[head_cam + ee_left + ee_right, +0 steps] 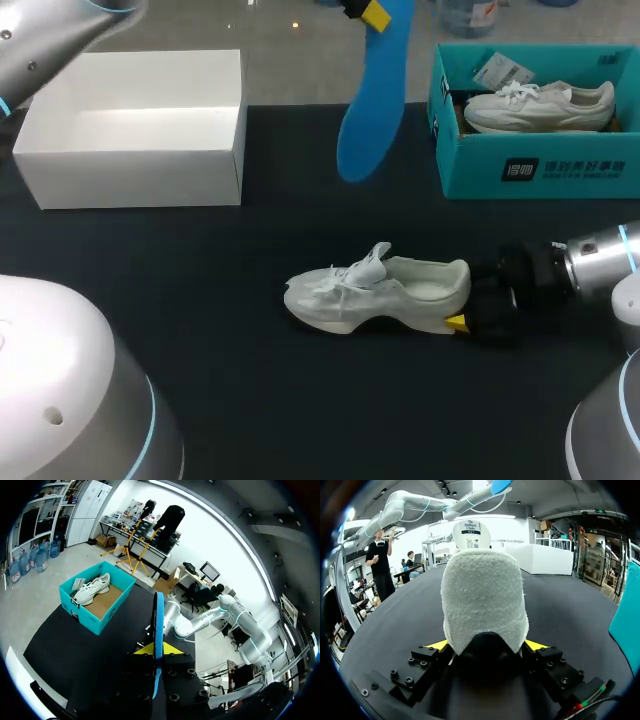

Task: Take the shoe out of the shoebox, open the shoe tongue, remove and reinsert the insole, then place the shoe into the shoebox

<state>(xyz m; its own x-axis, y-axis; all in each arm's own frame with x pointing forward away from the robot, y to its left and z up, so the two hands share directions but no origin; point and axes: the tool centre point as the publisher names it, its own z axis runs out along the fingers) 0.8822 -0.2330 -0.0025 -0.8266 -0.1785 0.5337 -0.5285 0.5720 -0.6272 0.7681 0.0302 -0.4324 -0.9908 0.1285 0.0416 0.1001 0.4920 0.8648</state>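
My work surface, under even overhead light

From the head view I see one wide surface point(200, 300) covered in matte black, running from side to side with a straight far edge, and the shadows on it are soft and short. On the left wrist feed the same surface point(75, 640) reads as a flat dark slab with a pale strip along one edge. On the right wrist feed it point(570, 615) stretches away ahead in dark grey with a faint, even sheen and no hard glare. I cannot tell whether the covering is cloth or a mat.
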